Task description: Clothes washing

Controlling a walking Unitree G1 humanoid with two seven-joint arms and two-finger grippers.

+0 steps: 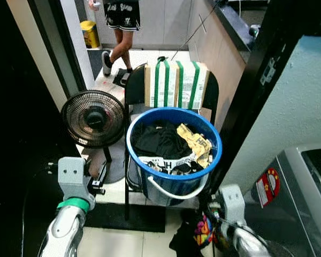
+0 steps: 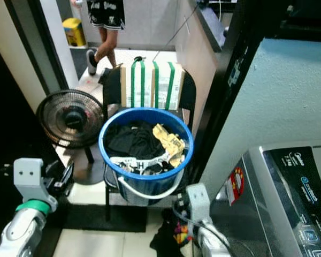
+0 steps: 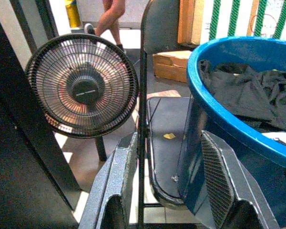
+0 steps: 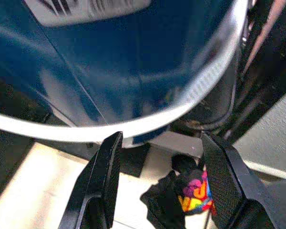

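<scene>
Landmark: the blue bucket (image 1: 174, 147) of clothes (image 1: 160, 140), seated on a black chair (image 1: 135, 85).

Left of the bucket, a standing fan (image 1: 93, 119) sits on the floor. My left gripper (image 3: 169, 191) hangs low between fan and bucket, jaws wide and empty, in front and to the left of the chair's upright tube. Risk: if I rise from here, a finger may snag that tube or knock the fan.

At the bucket, the white handle (image 1: 176, 191) droops over the front wall. The bucket fills the seat; a pull from one side could, I judge, tip it off.

Below the bucket's front, my right gripper (image 4: 159, 183) waits with jaws wide, holding nothing. A bright garment (image 4: 195, 188) lies on the floor beneath it and risks being left behind or trodden on.

Right of the bucket stands the washing machine (image 2: 286, 198), its lid cut off by the frame edge.

Beyond the bucket, a person (image 1: 120, 27) is walking; only the legs show. How deep the clothes go I cannot tell.
</scene>
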